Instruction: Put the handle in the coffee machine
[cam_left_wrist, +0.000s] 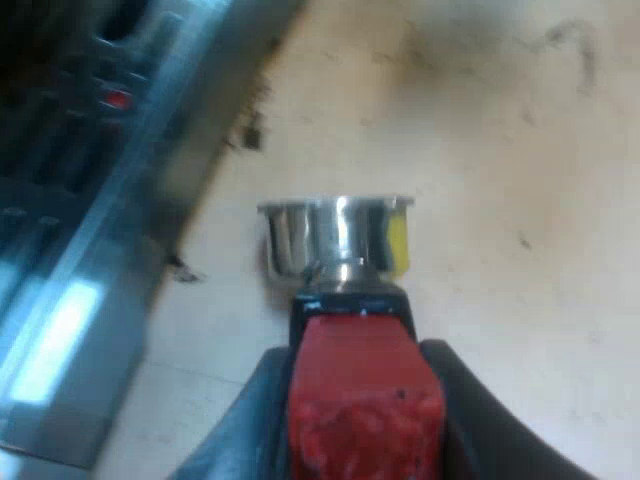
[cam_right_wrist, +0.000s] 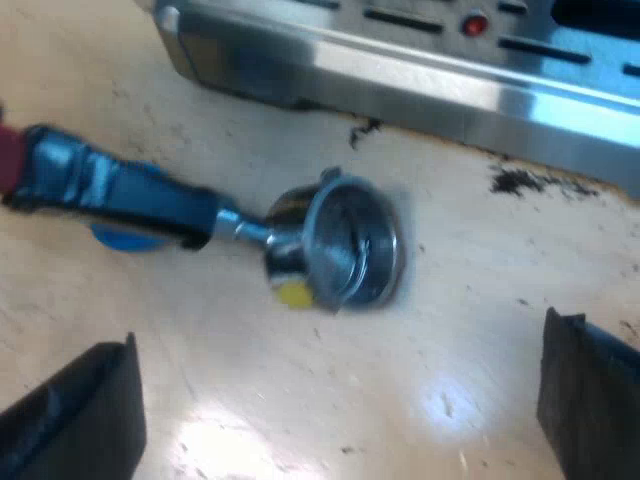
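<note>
**Desk:** What has the left end effector got?

**Me:** On my left wrist view, the left end effector is clenched on the holder's red end, with a black finger pressed to each side of it. Just past the red end I see the metal basket with a yellow patch on its wall, and pale bench beyond it. I cannot tell whether the basket touches the bench or hangs just above it.

**Desk:** And the right one?

**Me:** The right end effector is released, with its fingers spread wide and nothing between them. It hangs over the bench near the holder. The basket's mouth is tipped toward my camera. The dark handle runs away from it, and something blue that I cannot identify lies under the handle.

**Desk:** Where is the holder relative to the machine?

**Me:** It is out on the bench side, near the espresso machine but apart from its metal front edge, not locked in. Loose coffee grounds lie along that edge. Farther back a red light glows on the machine.
</note>
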